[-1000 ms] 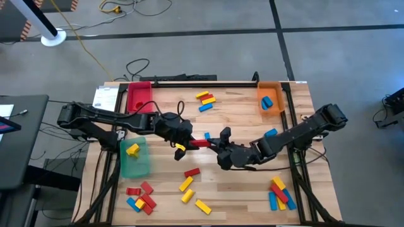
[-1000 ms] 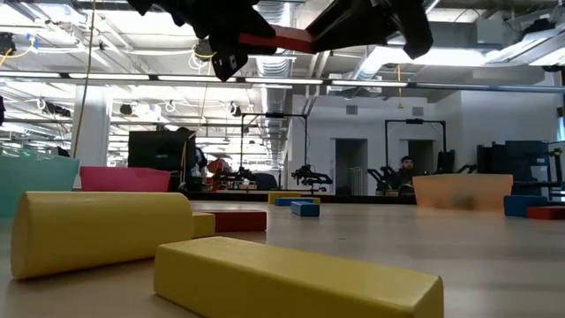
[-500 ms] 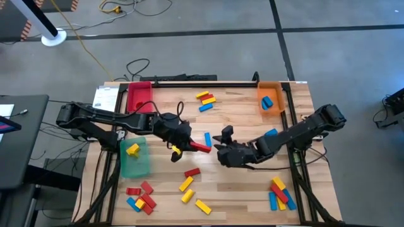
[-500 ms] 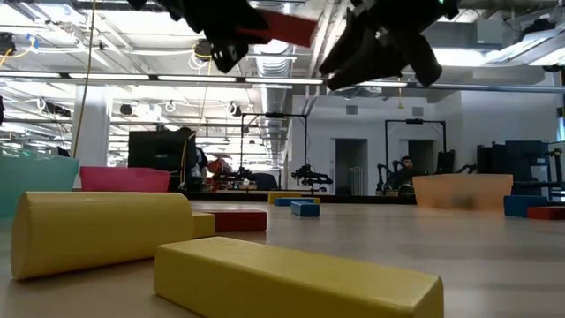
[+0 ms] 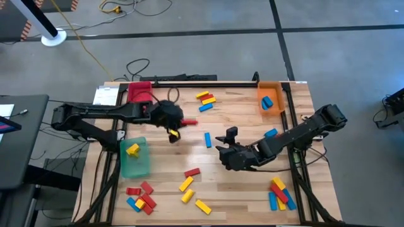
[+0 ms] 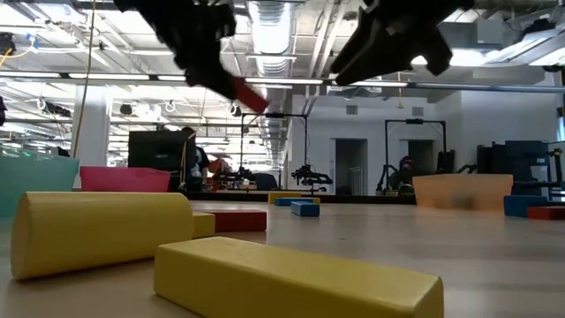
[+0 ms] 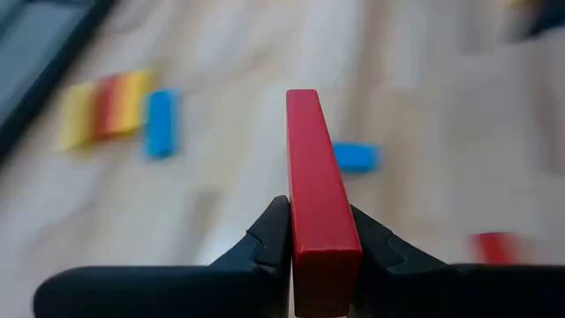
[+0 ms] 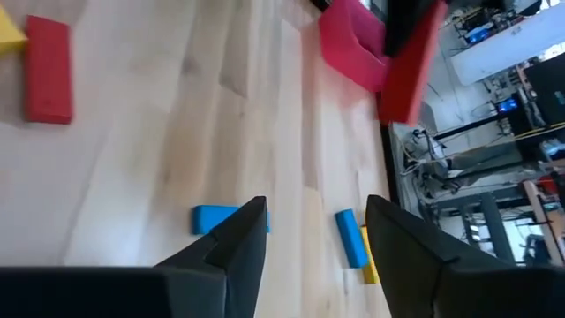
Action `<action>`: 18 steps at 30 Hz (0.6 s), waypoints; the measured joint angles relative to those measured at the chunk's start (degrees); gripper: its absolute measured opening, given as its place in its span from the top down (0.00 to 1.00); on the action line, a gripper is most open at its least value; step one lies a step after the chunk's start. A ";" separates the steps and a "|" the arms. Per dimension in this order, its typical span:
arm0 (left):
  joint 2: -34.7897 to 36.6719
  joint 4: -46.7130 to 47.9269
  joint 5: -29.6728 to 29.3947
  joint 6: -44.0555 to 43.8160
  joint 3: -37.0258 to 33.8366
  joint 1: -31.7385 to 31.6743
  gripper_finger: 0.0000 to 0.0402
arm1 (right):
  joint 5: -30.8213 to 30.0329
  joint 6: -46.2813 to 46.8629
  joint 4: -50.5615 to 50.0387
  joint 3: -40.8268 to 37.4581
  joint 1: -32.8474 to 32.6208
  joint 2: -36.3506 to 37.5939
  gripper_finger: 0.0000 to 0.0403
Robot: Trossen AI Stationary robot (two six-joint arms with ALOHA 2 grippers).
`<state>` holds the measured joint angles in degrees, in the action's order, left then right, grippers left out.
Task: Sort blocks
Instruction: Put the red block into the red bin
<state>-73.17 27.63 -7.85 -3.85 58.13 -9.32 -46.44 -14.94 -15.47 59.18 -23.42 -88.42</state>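
Landmark: the red rectangular tray (image 5: 139, 96) at the far left corner of my pale wooden table (image 5: 240, 183); every place below is given from it.

Left claw: my left gripper (image 5: 178, 124) is clamped on a small red wooden block (image 5: 189, 122), holding it in the air still well short of the red tray, on the side toward the table's middle. In my left wrist view the red block (image 7: 315, 200) stands pinched between my two dark fingers (image 7: 265, 243).

Right claw: my right gripper (image 5: 228, 146) hangs well apart from the red tray, near the table's middle, with its fingers (image 8: 231, 250) apart and nothing between them.

What just changed: a second ago both claws met at the table's middle with the red block between them. My right claw has since let go and my left arm has carried the block toward the red tray (a hand-over, as I judge it).

Meaning for the task: the red block now looks bound for the matching red tray; I judge the drop is not yet done.

Other trays: a green tray (image 5: 134, 157) nearer the front than the red one holds a yellow block (image 5: 132, 150); an orange tray (image 5: 270, 98) at the far right corner holds two blue blocks (image 5: 267, 101).

Loose blocks: red, yellow and blue blocks (image 5: 140, 197) lie scattered, many along the front edge, far from the red tray.
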 joint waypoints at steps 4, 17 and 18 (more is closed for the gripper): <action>2.92 9.92 -9.46 0.57 0.00 -5.52 0.87 | 0.03 2.34 -1.25 0.00 -1.60 0.00 0.51; 3.50 31.29 -24.42 -1.75 0.00 -25.60 0.87 | 0.05 5.74 -2.12 0.02 -3.88 0.00 0.51; 3.10 32.01 -24.42 -1.53 -0.02 -27.12 0.87 | 0.05 5.94 -2.11 0.02 -3.91 0.00 0.51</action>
<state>-70.07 59.64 -32.27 -5.38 58.11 -36.44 -46.39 -9.00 -17.58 59.20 -27.33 -88.42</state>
